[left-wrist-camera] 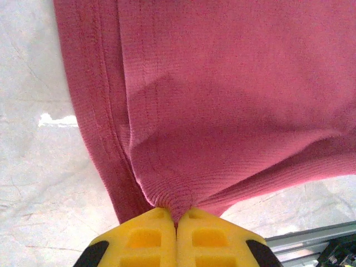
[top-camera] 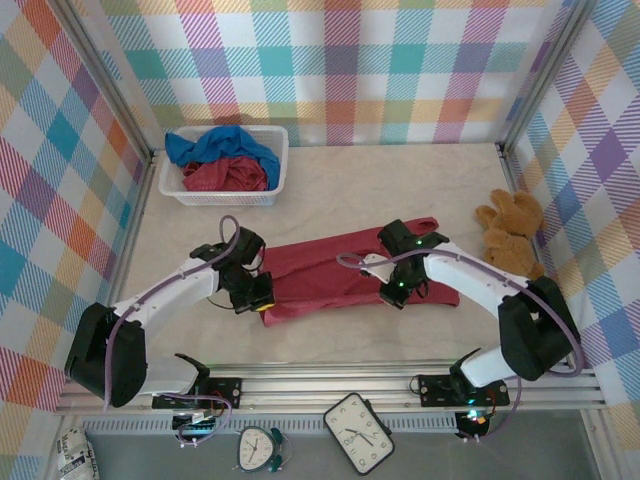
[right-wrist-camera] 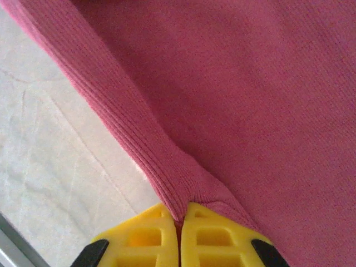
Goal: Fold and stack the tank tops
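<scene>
A dark red tank top [top-camera: 330,275] is spread mid-frame, its near edge clamped tight by the left gripper [left-wrist-camera: 177,222] and the right gripper [right-wrist-camera: 179,219]. A blue tank top [top-camera: 215,146] and a second red tank top [top-camera: 226,176] are heaped in the basket [top-camera: 225,197], upper left.

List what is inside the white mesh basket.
A bright blue tank top and a dark red tank top, both crumpled, lie in the basket. Its floor is covered.
</scene>
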`<state>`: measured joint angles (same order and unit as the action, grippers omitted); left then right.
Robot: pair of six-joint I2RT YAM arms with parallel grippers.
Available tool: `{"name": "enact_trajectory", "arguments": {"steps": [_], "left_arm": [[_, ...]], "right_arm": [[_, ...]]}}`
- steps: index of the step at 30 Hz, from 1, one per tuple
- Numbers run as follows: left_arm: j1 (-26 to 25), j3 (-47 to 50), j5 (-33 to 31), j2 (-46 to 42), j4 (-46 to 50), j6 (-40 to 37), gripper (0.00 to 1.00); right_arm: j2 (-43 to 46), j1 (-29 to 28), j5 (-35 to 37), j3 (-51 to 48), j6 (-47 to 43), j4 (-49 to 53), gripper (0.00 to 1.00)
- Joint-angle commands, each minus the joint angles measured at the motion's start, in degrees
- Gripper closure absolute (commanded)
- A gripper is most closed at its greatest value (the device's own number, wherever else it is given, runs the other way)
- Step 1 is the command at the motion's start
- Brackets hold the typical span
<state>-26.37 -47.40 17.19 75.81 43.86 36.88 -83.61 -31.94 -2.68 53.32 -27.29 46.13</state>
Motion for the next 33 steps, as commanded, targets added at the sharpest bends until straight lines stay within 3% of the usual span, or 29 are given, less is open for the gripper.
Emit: {"name": "enact_trajectory", "arguments": {"steps": [1, 18, 23, 25, 28, 33], "left_arm": [[1.71, -1.74, 1.18, 1.32, 1.99, -2.13, 1.0], [6.28, -11.64, -2.04, 17.91, 2.99, -11.62, 0.92], [6.77, -14.44, -4.28, 20.21, 4.8, -13.59, 0.76], [6.77, -14.94, -5.52, 18.62, 5.93, -13.6, 0.65], [6.53, -14.66, -5.23, 15.32, 7.34, -12.62, 0.57], [3.96, -8.33, -2.21, 10.42, 5.59, -8.18, 0.54]], "right_arm": [[-1.76, 1.35, -2.2, 2.49, -1.49, 0.29, 0.92], [-14.19, 4.76, -5.55, 11.4, -3.38, -2.37, 0.9], [-17.35, 5.79, -5.16, 13.38, -3.15, -3.01, 0.87], [-18.4, 6.22, -5.06, 13.82, -2.86, -2.94, 0.86], [-19.7, 6.62, -4.21, 13.98, -2.43, -2.94, 0.86], [-20.4, 6.71, -4.36, 13.75, -2.15, -3.06, 0.86]]}}
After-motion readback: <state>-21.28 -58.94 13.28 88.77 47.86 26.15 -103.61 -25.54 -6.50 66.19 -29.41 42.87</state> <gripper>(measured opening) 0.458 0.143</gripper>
